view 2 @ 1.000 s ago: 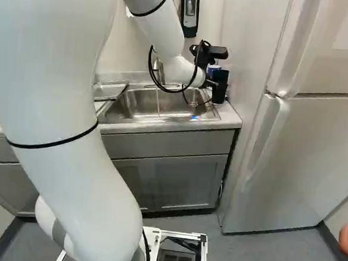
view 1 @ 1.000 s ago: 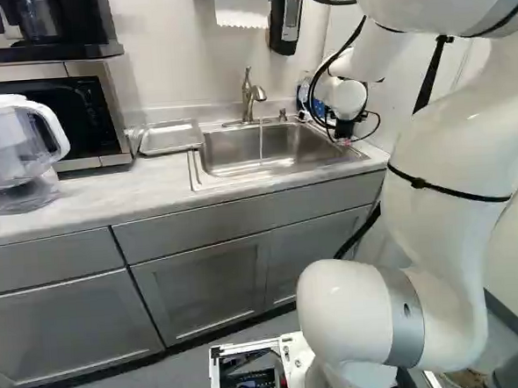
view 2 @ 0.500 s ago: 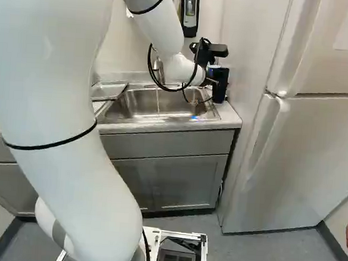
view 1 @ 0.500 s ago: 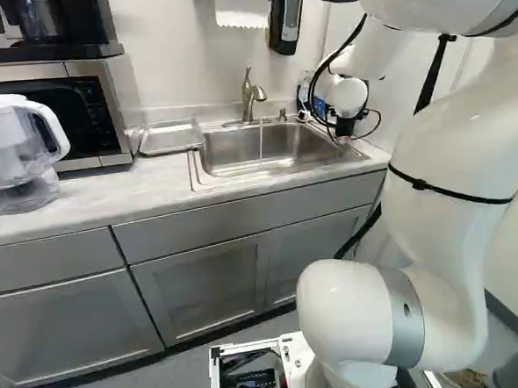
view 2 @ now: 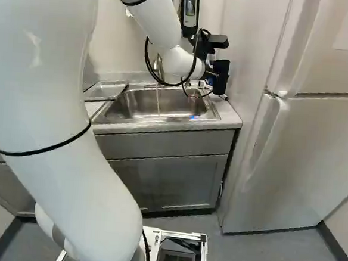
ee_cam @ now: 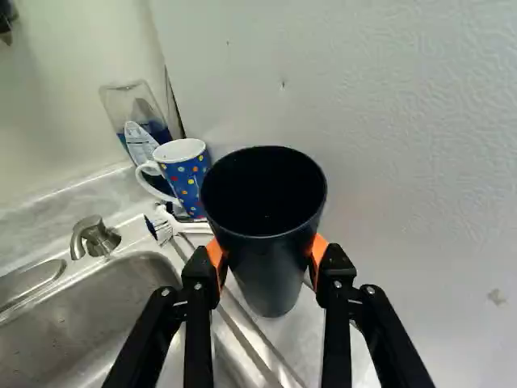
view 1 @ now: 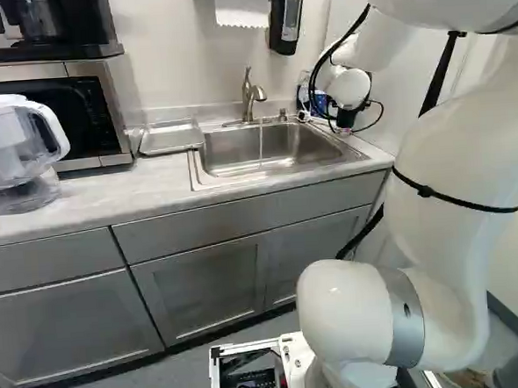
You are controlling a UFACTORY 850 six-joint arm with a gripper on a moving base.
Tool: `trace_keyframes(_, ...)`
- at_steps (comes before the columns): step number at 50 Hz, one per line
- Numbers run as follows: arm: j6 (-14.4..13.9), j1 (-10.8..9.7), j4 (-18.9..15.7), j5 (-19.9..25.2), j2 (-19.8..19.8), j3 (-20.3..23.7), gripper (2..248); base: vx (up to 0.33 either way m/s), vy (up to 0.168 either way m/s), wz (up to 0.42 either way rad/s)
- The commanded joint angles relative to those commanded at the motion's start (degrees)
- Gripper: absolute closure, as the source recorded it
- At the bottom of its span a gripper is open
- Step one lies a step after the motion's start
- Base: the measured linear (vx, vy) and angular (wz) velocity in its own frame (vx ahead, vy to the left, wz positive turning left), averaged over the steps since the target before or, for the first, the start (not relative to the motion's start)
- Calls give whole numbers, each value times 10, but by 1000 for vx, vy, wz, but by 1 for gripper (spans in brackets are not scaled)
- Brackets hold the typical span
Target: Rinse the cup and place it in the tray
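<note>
Pincer point(view 2: 210, 74) partly open, orange pads point(ee_cam: 319, 249) pressing both sides of black cup point(view 2: 220, 77), upper right of centre in right base view. Tray point(view 1: 169, 139) left of sink point(view 1: 274, 146), upper left of left base view.

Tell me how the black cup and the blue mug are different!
The black cup is plain black, but the blue mug has colorful dots and a white inside. The mug has a handle, while the cup shows none. The cup is squeezed between the gripper's two fingers, while the mug stands behind it, not held. Both are open at the top.
</note>
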Motion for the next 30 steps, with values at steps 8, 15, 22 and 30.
trace_keyframes(8, 0, 5, 0, 0, 9, -1, 129, 0, 0, 0)
trace_keyframes(15, 0, 13, 0, 0, 16, -3, 129, 0, 0, 0)
trace_keyframes(22, 0, 24, 0, 0, 19, -2, 129, 0, 0, 0)
trace_keyframes(30, 0, 38, 0, 0, 22, 1, 129, 0, 0, 0)
